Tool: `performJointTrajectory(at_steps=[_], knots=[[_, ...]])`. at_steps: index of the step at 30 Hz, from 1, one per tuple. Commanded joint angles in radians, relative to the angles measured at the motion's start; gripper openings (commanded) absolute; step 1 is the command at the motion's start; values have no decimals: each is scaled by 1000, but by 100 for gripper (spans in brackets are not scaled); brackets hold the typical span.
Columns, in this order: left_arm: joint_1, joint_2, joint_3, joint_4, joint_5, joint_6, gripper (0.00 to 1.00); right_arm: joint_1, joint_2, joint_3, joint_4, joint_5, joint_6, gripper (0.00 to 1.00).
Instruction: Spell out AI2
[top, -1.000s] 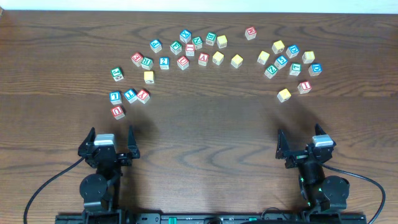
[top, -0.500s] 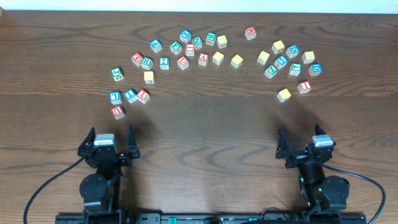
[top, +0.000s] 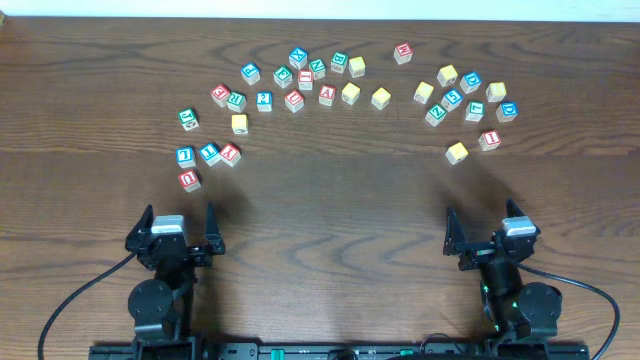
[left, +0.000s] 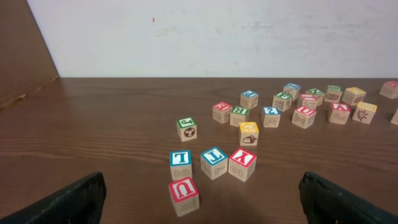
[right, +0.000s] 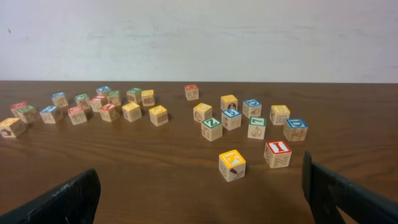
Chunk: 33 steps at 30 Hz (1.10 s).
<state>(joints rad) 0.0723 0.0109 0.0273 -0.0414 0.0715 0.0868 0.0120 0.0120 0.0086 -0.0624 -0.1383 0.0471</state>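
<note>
The red "A" cube (top: 327, 96) sits in the far middle cluster and appears small in both wrist views (left: 339, 112) (right: 109, 112). To its left lies the blue "2" cube (top: 264, 100) (left: 270, 116). Over on the right, the red "I" cube (top: 489, 140) (right: 277, 153) rests beside a yellow cube (top: 457, 152) (right: 232, 164). My left gripper (top: 179, 213) (left: 206, 208) stands open at the near left, empty, short of a red "U" cube (left: 183, 194). At the near right my right gripper (top: 482, 215) (right: 205, 199) is open and empty, well short of the "I" cube.
Several other letter cubes lie in an arc across the far half of the wooden table (top: 330, 200). A small group (top: 208, 153) lies just beyond my left gripper. A lone red cube (top: 403, 52) is near the back edge, where a white wall begins.
</note>
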Motion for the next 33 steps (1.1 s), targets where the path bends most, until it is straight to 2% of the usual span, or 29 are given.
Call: performJointTrajectory(at_steps=[1, 20, 27, 33], knots=[[6, -5, -23, -24, -4, 13, 98, -5, -6, -3, -1, -3, -11, 99], [6, 48, 47, -21, 26, 10, 98, -5, -6, 25, 60, -30, -12, 99], [6, 225, 192, -21, 33, -20, 98, -5, 8, 127, 44, -52, -64, 99], [6, 460, 397, -62, 100, -20, 98, -5, 128, 280, -23, -56, -72, 99]])
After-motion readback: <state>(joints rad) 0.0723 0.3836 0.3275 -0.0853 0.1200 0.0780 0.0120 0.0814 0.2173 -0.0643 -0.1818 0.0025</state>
